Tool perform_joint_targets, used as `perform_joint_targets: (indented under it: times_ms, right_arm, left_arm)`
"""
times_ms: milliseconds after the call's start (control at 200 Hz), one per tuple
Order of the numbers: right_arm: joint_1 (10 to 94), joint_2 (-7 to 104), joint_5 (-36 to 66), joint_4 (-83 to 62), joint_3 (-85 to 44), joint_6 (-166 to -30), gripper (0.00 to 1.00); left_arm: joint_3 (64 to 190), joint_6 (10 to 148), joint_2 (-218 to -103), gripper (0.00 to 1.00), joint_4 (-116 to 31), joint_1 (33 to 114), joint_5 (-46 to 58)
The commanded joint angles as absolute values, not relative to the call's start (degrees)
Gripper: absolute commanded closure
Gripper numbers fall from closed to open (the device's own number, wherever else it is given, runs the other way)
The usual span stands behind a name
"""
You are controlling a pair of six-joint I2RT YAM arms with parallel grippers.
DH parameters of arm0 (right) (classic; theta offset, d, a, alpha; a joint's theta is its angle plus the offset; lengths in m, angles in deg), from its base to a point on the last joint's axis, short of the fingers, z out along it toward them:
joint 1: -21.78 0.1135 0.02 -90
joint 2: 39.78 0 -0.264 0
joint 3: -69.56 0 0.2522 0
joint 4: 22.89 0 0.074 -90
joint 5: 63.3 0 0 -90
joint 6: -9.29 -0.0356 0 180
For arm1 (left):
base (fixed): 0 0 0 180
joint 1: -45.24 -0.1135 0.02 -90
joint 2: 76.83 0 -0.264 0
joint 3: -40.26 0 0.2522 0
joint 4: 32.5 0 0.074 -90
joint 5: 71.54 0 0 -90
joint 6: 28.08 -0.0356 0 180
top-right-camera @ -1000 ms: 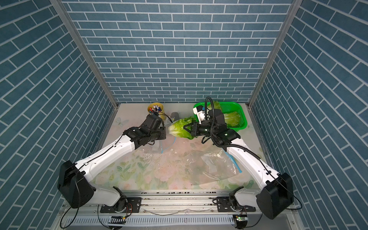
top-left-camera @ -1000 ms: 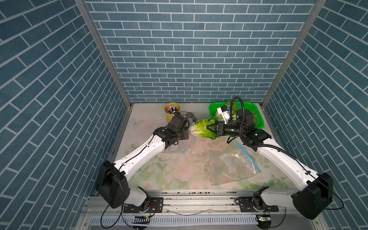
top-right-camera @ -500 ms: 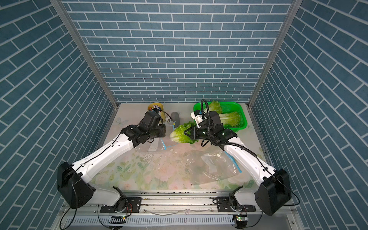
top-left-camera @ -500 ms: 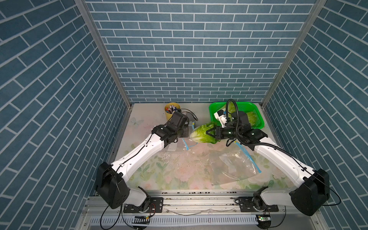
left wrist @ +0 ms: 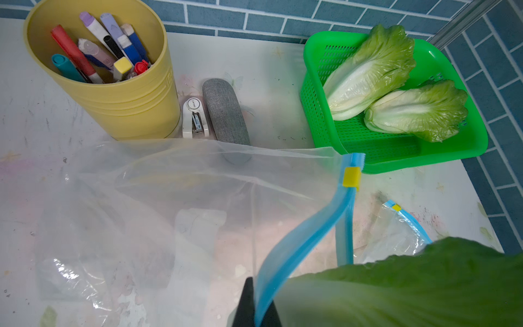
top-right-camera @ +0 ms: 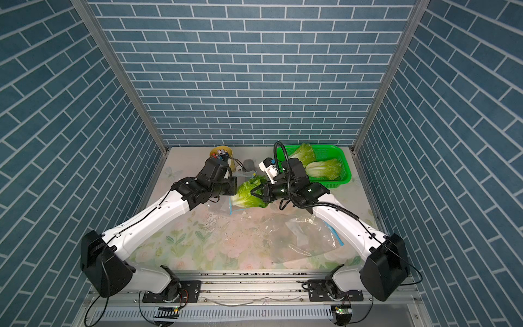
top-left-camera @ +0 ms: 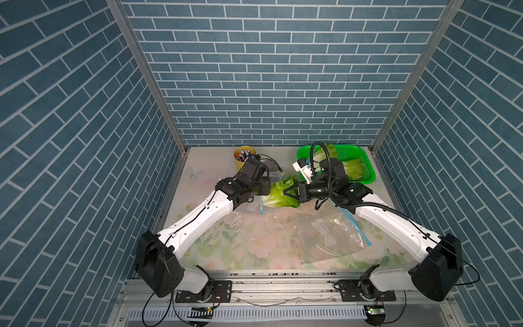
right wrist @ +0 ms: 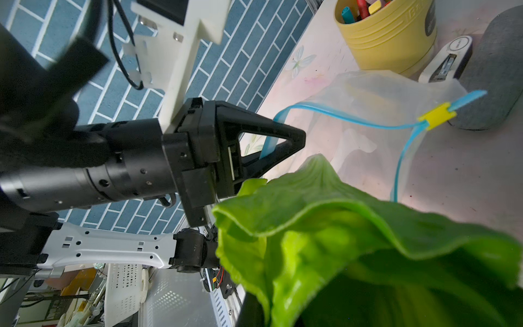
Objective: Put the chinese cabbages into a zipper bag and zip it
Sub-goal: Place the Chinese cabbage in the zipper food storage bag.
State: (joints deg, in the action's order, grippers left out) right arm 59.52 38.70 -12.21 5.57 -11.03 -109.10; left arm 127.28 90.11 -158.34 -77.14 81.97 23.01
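Observation:
My left gripper (left wrist: pixel 259 297) is shut on the blue zipper strip (left wrist: pixel 297 243) of a clear zipper bag (left wrist: pixel 184 198), holding its mouth up off the table. In both top views my right gripper (top-left-camera: pixel 290 192) (top-right-camera: pixel 256 192) is shut on one chinese cabbage (top-left-camera: pixel 278 194) (top-right-camera: pixel 247 194), whose free end is at the bag's mouth, right beside the left gripper (right wrist: pixel 294 138). How far in it reaches I cannot tell. Two more chinese cabbages (left wrist: pixel 368 73) (left wrist: pixel 416 110) lie in the green basket (left wrist: pixel 396 150). The yellow slider (left wrist: pixel 351 177) sits at one end of the zipper.
A yellow pen cup (left wrist: pixel 113 93), a white stapler (left wrist: pixel 194 116) and a grey case (left wrist: pixel 226 113) stand at the back behind the bag. A second clear zipper bag (top-left-camera: pixel 334 235) lies flat on the table under the right arm.
The right gripper has carried the cabbage down and to the left, up to the bag's mouth. The left gripper has risen slightly with the zipper strip still in it.

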Motion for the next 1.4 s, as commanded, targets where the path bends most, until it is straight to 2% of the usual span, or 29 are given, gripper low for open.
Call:
perform_joint_targets:
  times_ms: [0, 170, 385, 855, 1060, 1275, 1395]
  right_arm:
    - [59.60, 39.79, -16.37, 2.38, -11.25, -105.77, 1.00]
    - [59.91, 40.03, -20.58, 0.74, -10.41, -105.00, 1.00]
    - [61.13, 42.39, -19.40, 2.57, -12.05, -104.27, 1.00]
    - [63.94, 44.20, -14.00, -6.78, -12.62, -109.09, 1.00]
    - [64.19, 42.02, -8.81, -10.70, -10.71, -109.87, 1.00]
    - [65.42, 41.55, -11.44, -14.93, -9.20, -110.32, 1.00]
    - [66.34, 39.21, -8.80, -16.48, -7.20, -109.96, 1.00]
  left_arm:
    - [127.99, 88.88, -155.98, 1.00, -74.98, 82.17, 21.16]
    - [127.42, 88.10, -155.05, 1.00, -73.23, 82.16, 18.66]
    - [127.24, 88.98, -154.87, 1.00, -71.03, 82.25, 16.17]
    - [125.42, 93.33, -153.26, 1.00, -69.06, 82.46, 14.93]
    - [124.25, 97.12, -151.62, 1.00, -70.08, 82.55, 17.54]
    - [123.63, 99.99, -150.30, 1.00, -70.74, 82.42, 21.64]
    - [123.22, 100.66, -149.36, 1.00, -70.05, 82.42, 21.78]
